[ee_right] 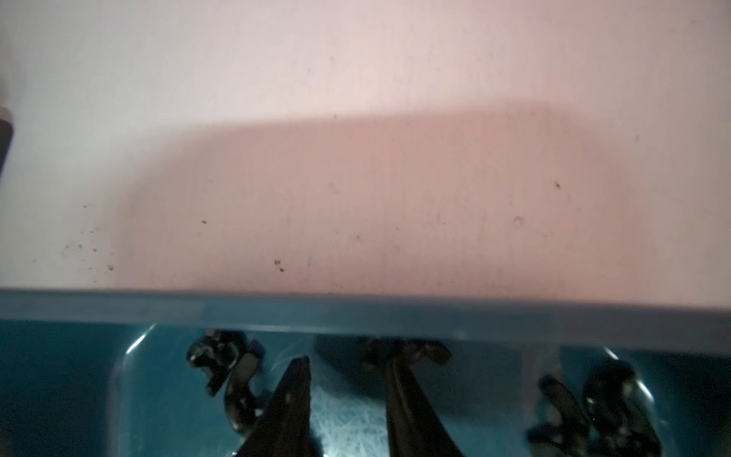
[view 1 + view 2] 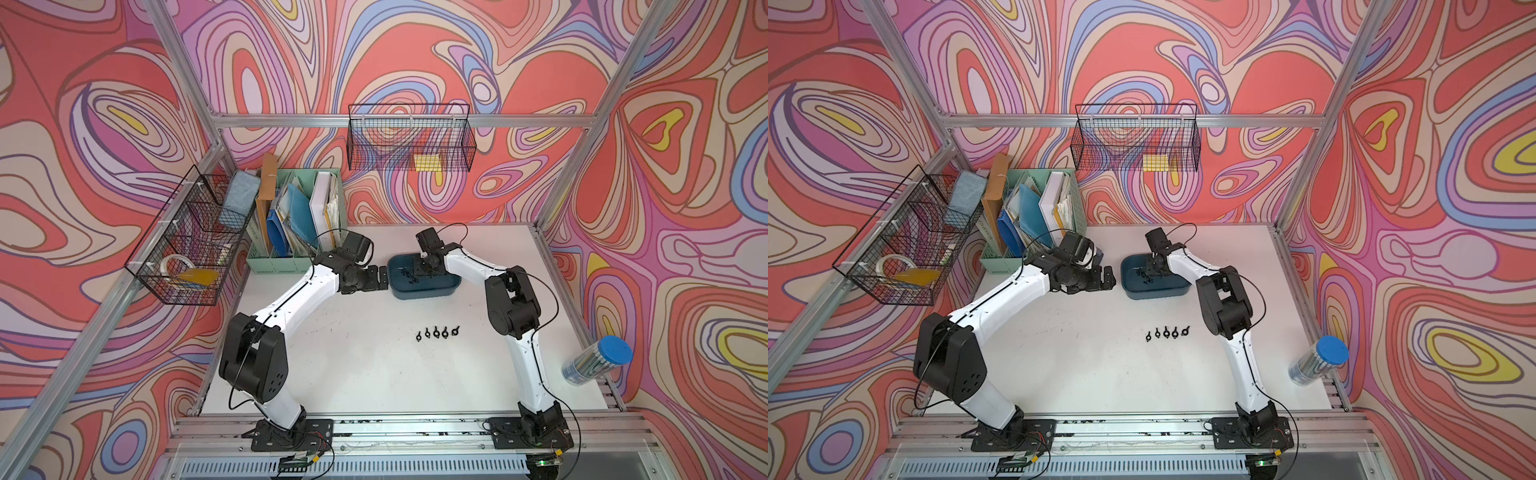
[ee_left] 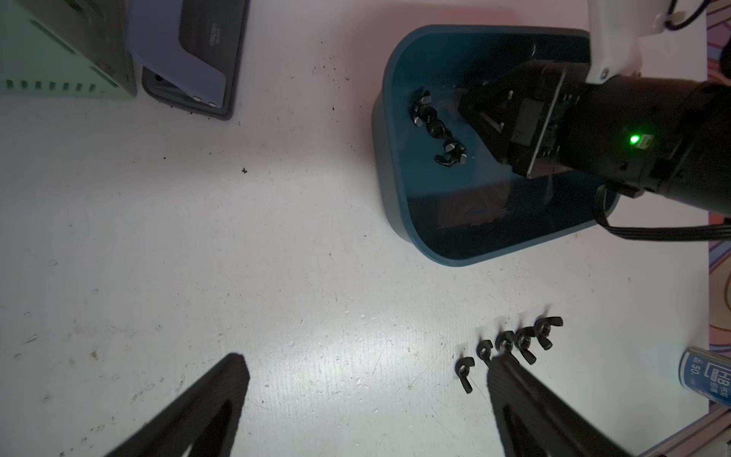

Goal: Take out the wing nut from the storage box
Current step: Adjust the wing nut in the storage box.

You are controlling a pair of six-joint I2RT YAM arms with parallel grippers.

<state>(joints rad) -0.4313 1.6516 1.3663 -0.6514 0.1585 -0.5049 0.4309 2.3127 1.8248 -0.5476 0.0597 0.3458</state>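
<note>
- The small black metal wing nut (image 1: 411, 350) we want lies on the floor of the shallow dark teal plastic storage box (image 2: 419, 293), close to its wall.
- In both top views the box sits just right of the middle.
- The nut's wings seem to run along that wall.
- The right gripper (image 1: 347, 360) is inside the box, jaws a little apart with nothing between them; the nut is just past their tips.
- The left gripper (image 3: 368, 362) is spread wide and empty, just beside the box, so the right arm is nearer.

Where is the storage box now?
In both top views the storage box sits right of centre, set back on the table, beyond five wing nuts, right gripper inside.
</note>
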